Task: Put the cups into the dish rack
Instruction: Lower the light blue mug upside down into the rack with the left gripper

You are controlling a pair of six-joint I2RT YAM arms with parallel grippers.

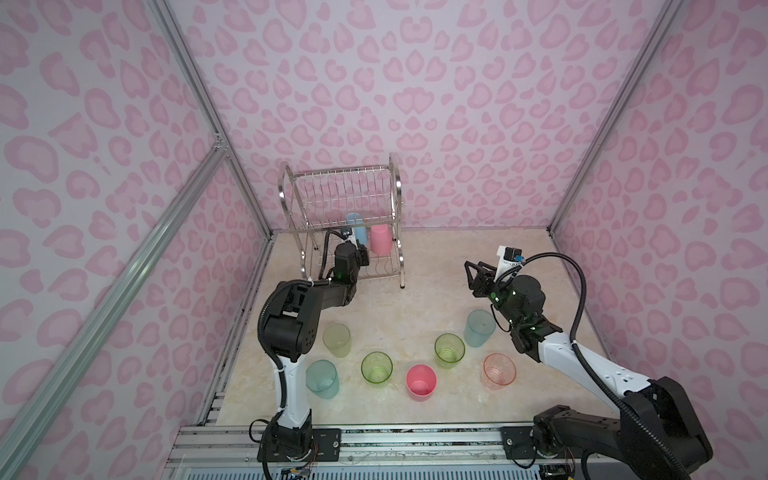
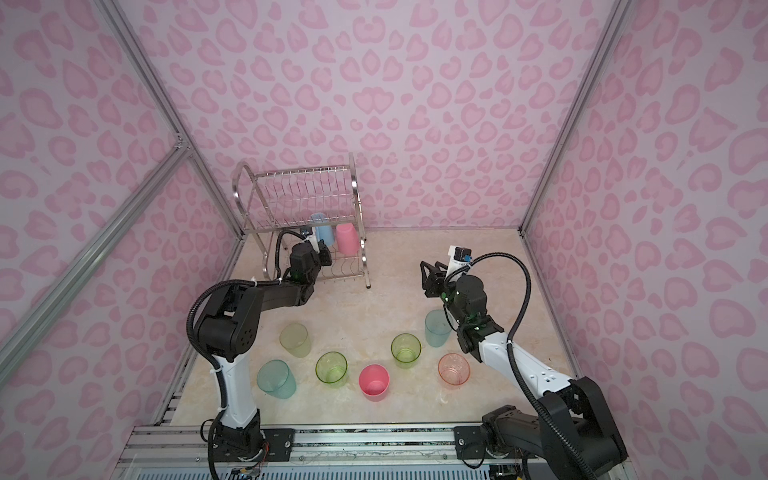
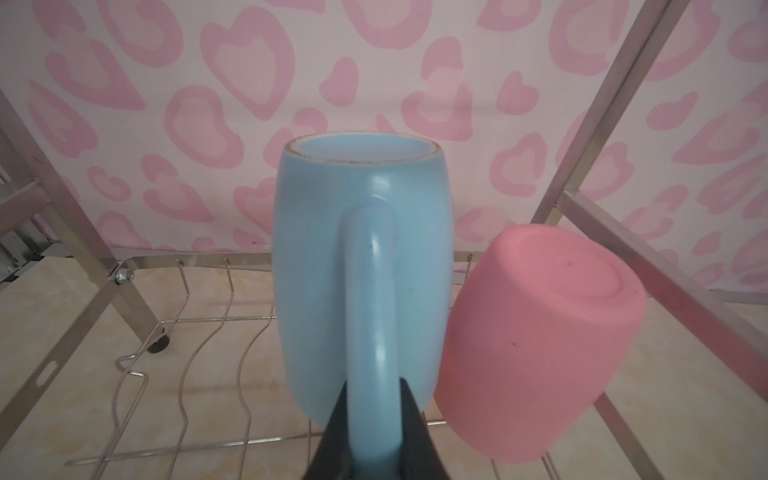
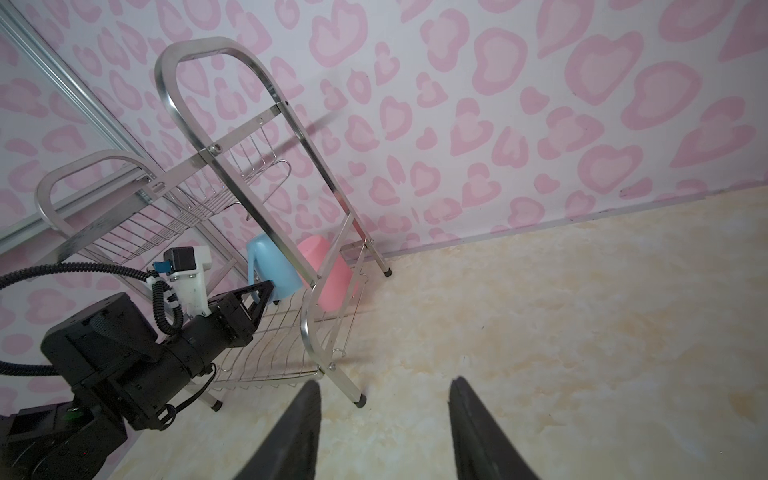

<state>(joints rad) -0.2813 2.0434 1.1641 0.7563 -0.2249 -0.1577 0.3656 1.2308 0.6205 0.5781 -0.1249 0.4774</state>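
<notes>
Left pincer (image 3: 374,384): clenched on the handle of the blue mug (image 3: 316,270), one finger on each side of it.
Blue mug: straight ahead of my left pincer, inside the lower tier of the dish rack (image 1: 397,183), with its handle turned back towards me. I cannot tell whether it rests on the wires.
Pink cup (image 3: 540,353): in the same lower tier, just to the right of my left pincer and close beside the mug. It is tipped, with its base towards my wrist.
Right pincer (image 4: 384,390): released, its fingers apart with only the surface (image 1: 415,299) showing between them. It hangs above that surface, and the rack is ahead of it and off to its left, well apart.
Teal cup (image 1: 480,328): upright, near and just behind my right pincer, beside my right wrist.
Peach cup (image 1: 498,370): upright, further behind my right pincer than the teal cup.
Green cup (image 1: 449,350): upright, behind my right pincer and a little to its left.
Second pink cup (image 1: 421,381): mouth up, well behind both pincers, between the two green cups.
Second green cup (image 1: 377,369): upright, well behind my left pincer.
Pale green cup (image 1: 336,340): upright, behind my left pincer, beside my left elbow.
Second teal cup (image 1: 322,378): upright, furthest behind my left pincer, next to my left arm.
</notes>
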